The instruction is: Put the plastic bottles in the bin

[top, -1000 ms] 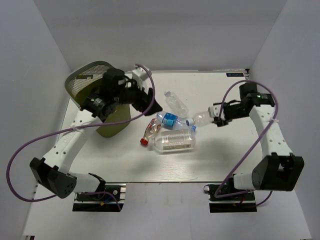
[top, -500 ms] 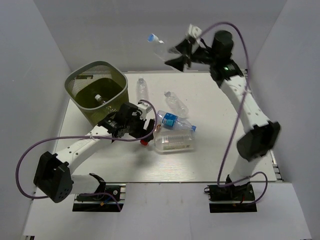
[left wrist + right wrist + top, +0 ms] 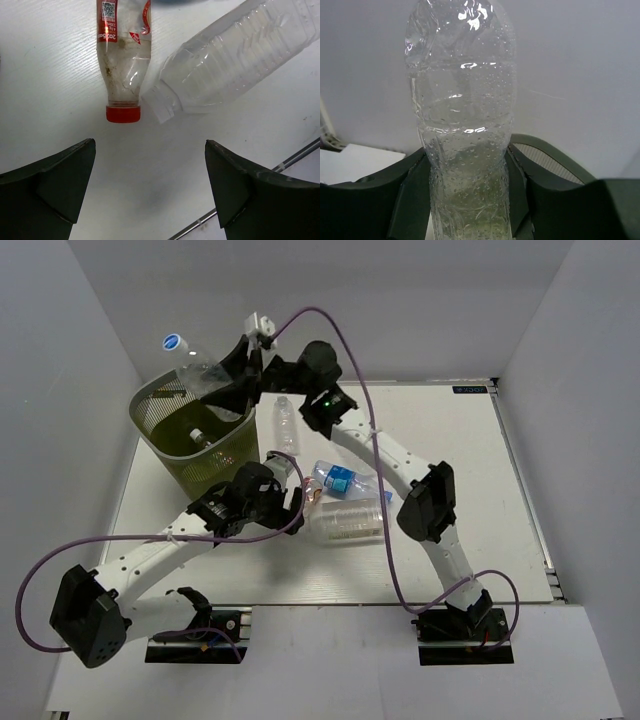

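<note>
Right now your right gripper (image 3: pixel 232 382) clamps the blue-capped clear bottle (image 3: pixel 198 362) above the far rim of the mesh bin (image 3: pixel 150 405) at the counter's far-left corner, cap tilted outward. Your left gripper (image 3: pixel 149 147) gapes wide; the red-capped bottle (image 3: pixel 125 55) lies just ahead, cap toward it.

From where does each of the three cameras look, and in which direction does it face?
Top external: above and behind the bases, facing down on the table, the bin, left arm and right arm.
Left wrist: faces down at the red-capped bottle and the large bottle; its open left gripper shows.
Right wrist: faces along the right gripper, shut on the held bottle, bin rim behind.
Shared: top and right wrist both show the held bottle.
</note>
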`<state>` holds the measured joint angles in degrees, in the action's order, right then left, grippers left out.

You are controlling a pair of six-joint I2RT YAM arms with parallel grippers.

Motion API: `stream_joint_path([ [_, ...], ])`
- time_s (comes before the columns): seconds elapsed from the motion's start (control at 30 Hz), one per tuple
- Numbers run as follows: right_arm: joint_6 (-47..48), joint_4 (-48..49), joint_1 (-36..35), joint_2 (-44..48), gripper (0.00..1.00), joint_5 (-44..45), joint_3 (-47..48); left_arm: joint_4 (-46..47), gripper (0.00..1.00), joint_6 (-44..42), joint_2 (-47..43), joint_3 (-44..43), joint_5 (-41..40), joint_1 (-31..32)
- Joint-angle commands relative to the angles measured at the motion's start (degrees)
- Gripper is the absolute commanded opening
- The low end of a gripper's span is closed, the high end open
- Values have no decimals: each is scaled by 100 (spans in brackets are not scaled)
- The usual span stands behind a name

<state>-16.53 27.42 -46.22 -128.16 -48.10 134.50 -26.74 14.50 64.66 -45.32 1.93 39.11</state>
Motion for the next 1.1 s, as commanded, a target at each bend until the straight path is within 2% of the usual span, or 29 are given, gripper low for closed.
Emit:
stream_joint_path([
  [0.0, -254, 975, -80, -16, 10, 379, 192, -146, 100, 246, -243, 50, -158, 123],
  [0.07, -219, 1046, -220, -156, 11, 441, 173, -199, 100, 298, -305, 50, -210, 184],
  [0.1, -227, 1081, -239, -200, 19, 502, 139, -200, 100, 299, -305, 50, -211, 184],
  [0.17, -105, 1116, -291, -367, 38, 643, 77, -270, 100, 360, -305, 50, -299, 237],
  [0.2, -78, 1090, -309, -403, 59, 696, 68, -322, 100, 360, -305, -20, -299, 237],
  [0.23, 0, 1064, -309, -481, 65, 766, 77, -323, 100, 421, -305, -21, -369, 237],
  [0.4, 607, 722, -292, -1044, 78, 1267, 384, -437, 100, 422, -121, -310, -563, 351],
  [0.5, 713, 703, -283, -1053, 90, 1320, 384, -437, 100, 475, -68, -311, -563, 404],
  [0.63, 687, 834, -213, -869, 90, 1206, 253, -253, 100, 527, -15, -196, -632, 456],
  [0.8, 485, 1055, 59, -10, 90, 1196, -142, 19, 100, 475, 247, -178, -1036, 509],
  [0.87, 485, 811, 262, 361, 82, 1372, -239, 90, 100, 475, 423, -232, -1256, 510],
  [0.9, 493, 678, 332, 484, 47, 1443, -309, 142, 100, 475, 529, -293, -1466, 510],
  [0.93, 441, 233, 602, 868, 21, 1765, -380, 143, 100, 475, 782, -363, -1572, 510],
  [0.97, 432, 37, 683, 1037, 1, 1882, -624, 265, 100, 475, 906, -363, -1660, 510],
  [1.07, 625, -772, 1228, 1907, 0, 2059, -1713, 720, 100, 422, 1415, -416, -1819, 510],
])
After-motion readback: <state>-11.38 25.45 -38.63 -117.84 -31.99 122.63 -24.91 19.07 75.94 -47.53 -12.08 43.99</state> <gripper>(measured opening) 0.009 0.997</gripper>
